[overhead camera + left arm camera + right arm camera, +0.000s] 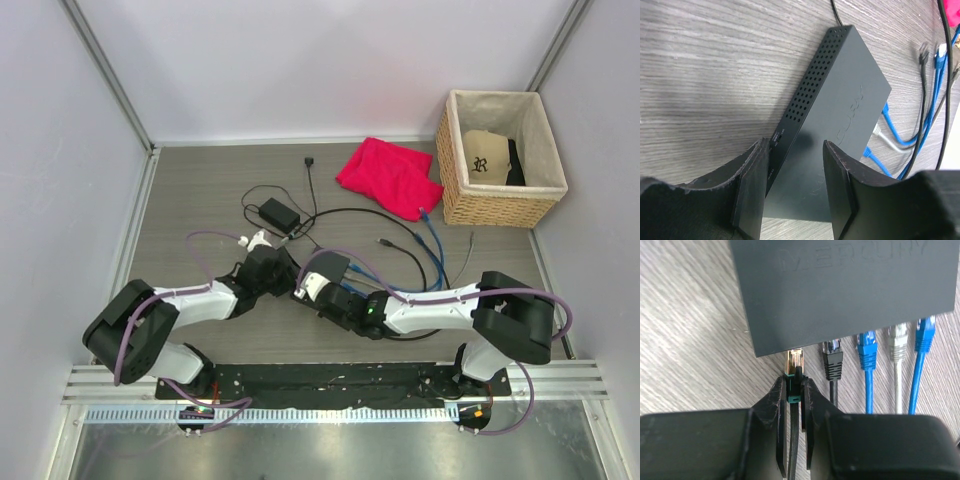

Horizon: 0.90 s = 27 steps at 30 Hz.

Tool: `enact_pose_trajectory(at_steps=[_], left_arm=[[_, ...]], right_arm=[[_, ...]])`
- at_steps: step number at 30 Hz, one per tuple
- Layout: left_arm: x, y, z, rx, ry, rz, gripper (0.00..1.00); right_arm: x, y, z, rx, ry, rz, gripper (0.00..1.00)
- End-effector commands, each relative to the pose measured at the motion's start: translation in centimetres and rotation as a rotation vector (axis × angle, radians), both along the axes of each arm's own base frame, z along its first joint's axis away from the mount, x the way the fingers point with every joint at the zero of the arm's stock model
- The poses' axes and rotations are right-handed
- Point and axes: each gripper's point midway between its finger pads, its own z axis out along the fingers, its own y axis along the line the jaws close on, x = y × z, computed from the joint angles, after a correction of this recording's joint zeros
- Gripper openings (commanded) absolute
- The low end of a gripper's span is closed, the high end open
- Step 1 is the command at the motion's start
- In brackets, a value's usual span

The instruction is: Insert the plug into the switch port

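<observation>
Right gripper [795, 392] pinches the clear, gold-tipped plug [794, 361], its tip at the port edge of the matte dark switch [840, 290] on the wood-grain table [690, 340]. Left gripper [792, 150] is part open over the switch at its perforated side.

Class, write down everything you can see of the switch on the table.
The switch is a flat, thin, dark grey box, matte like plastic, with rows of round vent holes on one narrow side and embossed lettering on top. It lies flat on the wood-grain table. The left gripper is part open over its near end. Four cable plugs, black, blue, grey and blue, meet its port edge; the ports are hidden. The right gripper holds another plug at that edge.
</observation>
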Motion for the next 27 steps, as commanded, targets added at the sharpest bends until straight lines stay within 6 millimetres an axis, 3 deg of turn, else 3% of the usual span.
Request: enact_pose_trajectory(at_steps=[1,7,14,21,27], left_arm=[[-4.6,-2.3,-0.5,-0.068,0.133,-0.135,0.50],[-4.7,-2.9,-0.4,-0.079,0.138,-0.166,0.49],[-5.2,-3.7,-0.8,-0.048,0.150,-0.254,0.49],[-5.2,-3.7,-0.4,-0.056,0.156,-0.242,0.49],[-5.4,-4.1,-0.1,-0.067,0.152,-0.244,0.49]], right_arm=[[3.6,4.8,7.2,0.283,-0.167,-0.104,0.01],[1.7,5.9,6.5,0.287,-0.104,0.018,0.01],[1.1,6.8,7.2,0.305,-0.144,0.162,0.01],[3.6,5.9,8.5,0.276,-0.249,0.036,0.01],[3.3,7.4,8.7,0.354,-0.224,0.052,0.01]])
